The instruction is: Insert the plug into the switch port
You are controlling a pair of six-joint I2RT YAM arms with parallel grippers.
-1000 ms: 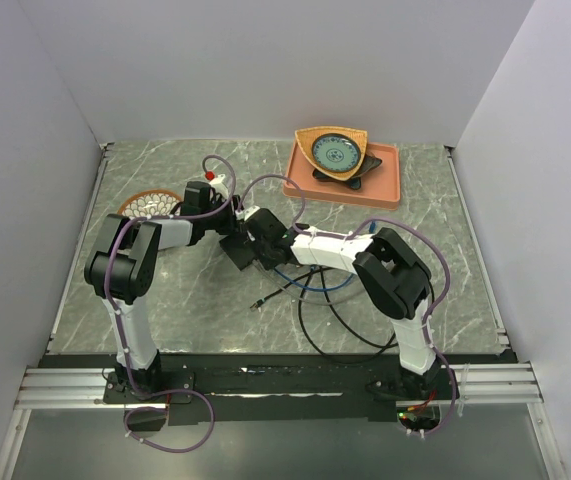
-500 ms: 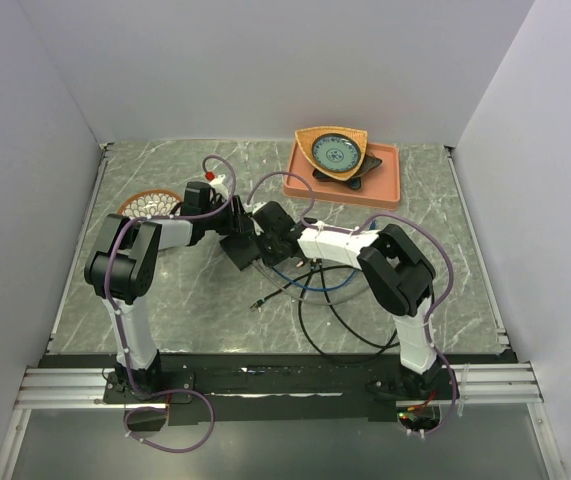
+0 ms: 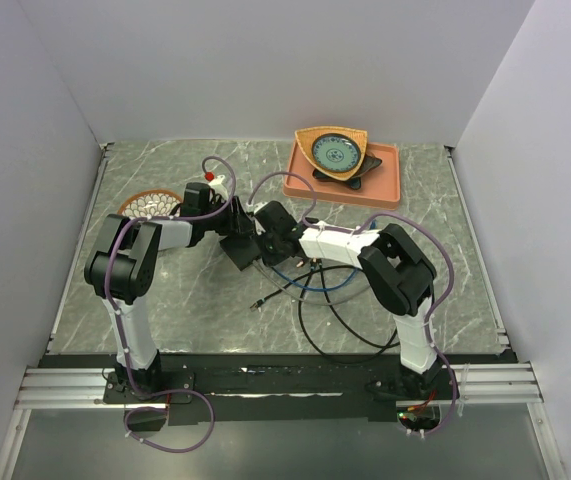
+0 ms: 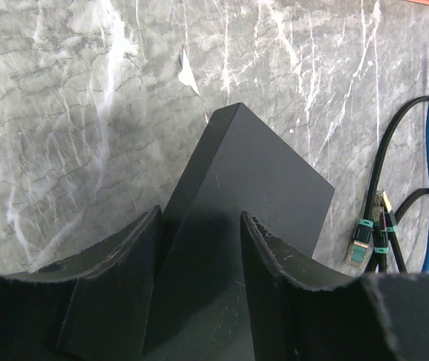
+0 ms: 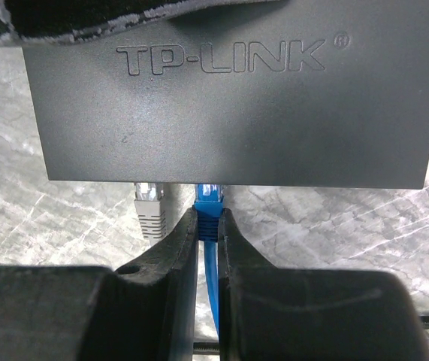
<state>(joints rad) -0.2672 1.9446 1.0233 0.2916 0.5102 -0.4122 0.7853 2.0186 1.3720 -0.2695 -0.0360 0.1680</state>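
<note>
The blue plug (image 5: 209,201) has its tip in the thin edge of the black box (image 5: 229,113), near the middle of the table (image 5: 41,218). The switch port is on that edge, but I cannot see the hole. I think the last push is done. My right gripper (image 5: 207,219) pinches the plug tight. My left gripper (image 4: 200,218) is half open and has one finger over the top of the box. The box is flat, dull and hard. A grey plug (image 5: 149,209) sits just beside the blue one. The table looks like smooth grey stone.
</note>
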